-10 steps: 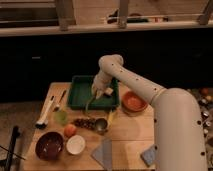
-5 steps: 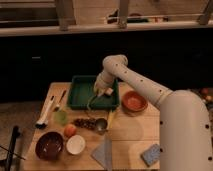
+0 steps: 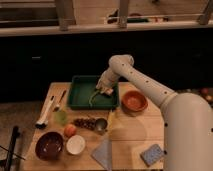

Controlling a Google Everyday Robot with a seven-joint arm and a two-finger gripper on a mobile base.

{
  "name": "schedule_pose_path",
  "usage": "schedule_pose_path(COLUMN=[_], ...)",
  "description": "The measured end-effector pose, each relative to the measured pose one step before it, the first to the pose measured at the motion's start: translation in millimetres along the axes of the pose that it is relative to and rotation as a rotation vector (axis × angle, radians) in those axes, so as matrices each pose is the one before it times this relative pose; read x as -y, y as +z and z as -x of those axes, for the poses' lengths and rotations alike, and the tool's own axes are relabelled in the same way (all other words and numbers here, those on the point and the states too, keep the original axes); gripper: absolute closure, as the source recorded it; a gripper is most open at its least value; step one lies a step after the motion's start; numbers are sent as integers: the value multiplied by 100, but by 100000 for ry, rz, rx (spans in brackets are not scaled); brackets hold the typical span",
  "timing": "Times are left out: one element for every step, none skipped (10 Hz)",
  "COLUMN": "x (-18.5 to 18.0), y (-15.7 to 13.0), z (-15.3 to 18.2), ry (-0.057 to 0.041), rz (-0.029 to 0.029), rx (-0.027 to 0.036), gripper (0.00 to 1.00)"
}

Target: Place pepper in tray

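Note:
The dark green tray (image 3: 75,102) stands at the back middle of the wooden table. The pepper (image 3: 92,98), a slim curved green chili, is inside the tray near its middle, its upper end close to my gripper. My gripper (image 3: 104,90) hangs over the tray's right half, just right of and above the pepper. I cannot tell whether it still touches the pepper.
An orange bowl (image 3: 134,101) sits right of the tray. A white brush (image 3: 45,112), a utensil (image 3: 61,100) and a light-green cup (image 3: 61,116) lie to the left. In front are grapes (image 3: 84,122), a metal cup (image 3: 101,125), fruit (image 3: 70,130), a dark bowl (image 3: 48,145), a white bowl (image 3: 76,144), a grey cloth (image 3: 105,151) and a blue sponge (image 3: 152,154).
My arm has shifted slightly to the right over the tray. The pepper has moved back and to the right with it, from over the tray's front edge to inside the tray.

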Motion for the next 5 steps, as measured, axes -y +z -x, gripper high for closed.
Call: schedule_pose_path(x=[175,264,155,191,219], y=[122,248,422,211,410], z=[-381,-236,-545,-512,-250], ry=[834,525,889,590,431], rz=[-974,-677,-298,-106,34], rx=[962,1305,1836,944,1367], gripper=[100,100,100,100,100])
